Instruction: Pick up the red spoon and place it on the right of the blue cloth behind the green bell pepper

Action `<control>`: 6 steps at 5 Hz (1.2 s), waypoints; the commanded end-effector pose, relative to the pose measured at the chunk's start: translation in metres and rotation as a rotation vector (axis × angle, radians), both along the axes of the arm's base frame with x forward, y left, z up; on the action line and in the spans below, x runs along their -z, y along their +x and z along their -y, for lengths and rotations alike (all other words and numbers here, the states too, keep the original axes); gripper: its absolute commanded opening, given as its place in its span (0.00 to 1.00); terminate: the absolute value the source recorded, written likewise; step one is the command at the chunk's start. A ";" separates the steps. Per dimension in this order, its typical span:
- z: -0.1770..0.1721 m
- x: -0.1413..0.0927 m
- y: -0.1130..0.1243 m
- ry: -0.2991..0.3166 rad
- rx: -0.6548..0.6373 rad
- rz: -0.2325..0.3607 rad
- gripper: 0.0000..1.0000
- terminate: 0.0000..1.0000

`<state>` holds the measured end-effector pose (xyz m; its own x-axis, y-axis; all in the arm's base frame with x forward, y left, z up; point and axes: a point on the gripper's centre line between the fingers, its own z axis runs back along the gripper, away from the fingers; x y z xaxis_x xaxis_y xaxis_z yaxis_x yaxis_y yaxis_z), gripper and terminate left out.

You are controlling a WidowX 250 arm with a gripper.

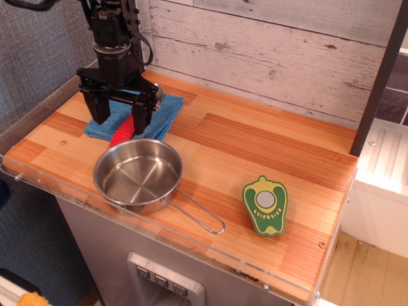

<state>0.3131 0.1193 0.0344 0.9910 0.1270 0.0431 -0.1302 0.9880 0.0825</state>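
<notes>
The red spoon [123, 132] lies on the blue cloth [164, 113] at the back left of the wooden counter; its red handle points toward the pan and its silver bowl [155, 94] shows behind the gripper. My black gripper [120, 118] is open, fingers pointing down, straddling the spoon's handle over the cloth. I cannot tell whether a finger touches the spoon. The green bell pepper [266, 205] lies flat near the front right of the counter, far from the gripper.
A steel pan [138, 175] with a thin wire handle [199, 215] stands just in front of the cloth. A whitewashed plank wall [268, 57] backs the counter. A clear plastic lip [146, 236] runs along the front edge. A dark post [377, 83] stands at the right.
</notes>
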 end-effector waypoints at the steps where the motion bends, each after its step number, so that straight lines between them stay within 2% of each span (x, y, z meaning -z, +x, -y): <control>1: -0.014 -0.004 0.009 0.037 -0.002 0.025 1.00 0.00; 5: -0.014 0.005 0.011 0.039 0.001 0.017 1.00 0.00; 6: -0.012 0.007 0.011 0.039 0.006 0.014 0.00 0.00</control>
